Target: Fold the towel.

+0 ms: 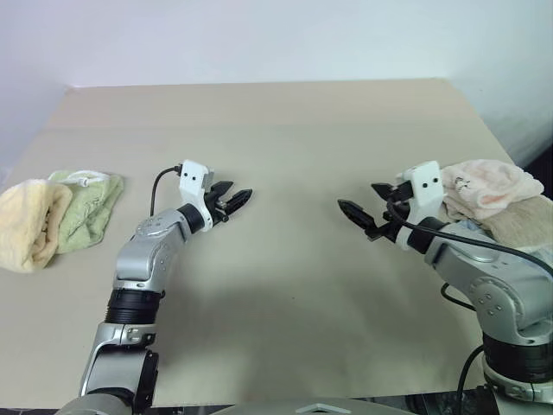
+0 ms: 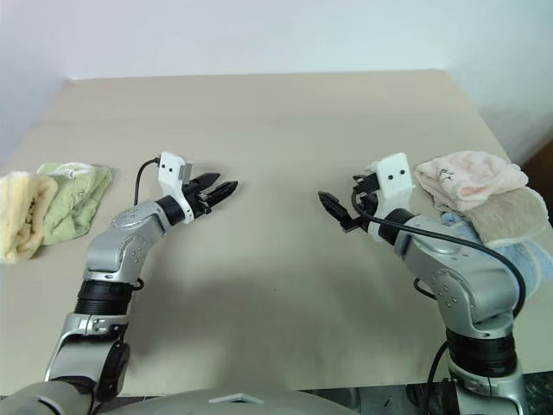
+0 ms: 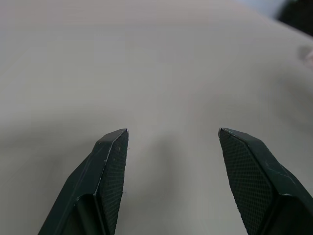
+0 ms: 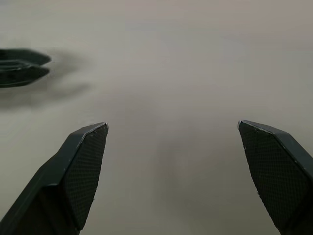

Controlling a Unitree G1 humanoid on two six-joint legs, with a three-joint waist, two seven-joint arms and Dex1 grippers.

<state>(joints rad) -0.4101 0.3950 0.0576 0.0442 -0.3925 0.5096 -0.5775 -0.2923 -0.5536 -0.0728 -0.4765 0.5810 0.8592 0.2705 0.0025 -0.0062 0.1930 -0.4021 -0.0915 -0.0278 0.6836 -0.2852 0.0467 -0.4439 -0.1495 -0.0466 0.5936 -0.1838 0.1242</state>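
The towel (image 1: 484, 183), pale pink with a black scribble, lies crumpled on top of a pile at the table's right edge. My right gripper (image 1: 361, 199) hovers over the table just left of that pile, pointing toward the middle. It is open, and nothing lies between its fingers (image 4: 83, 161). My left gripper (image 1: 235, 197) hangs over the left-middle of the table, pointing right. Its jaws are also open and empty, with bare tabletop between the fingers (image 3: 110, 166). The towel touches neither gripper.
A beige-tan towel (image 1: 518, 220) lies under the pink one, and a light blue cloth (image 2: 527, 255) sits below that. A fluffy yellow towel (image 1: 30, 220) and a folded green towel (image 1: 86, 203) rest near the beige table's (image 1: 294, 130) left edge.
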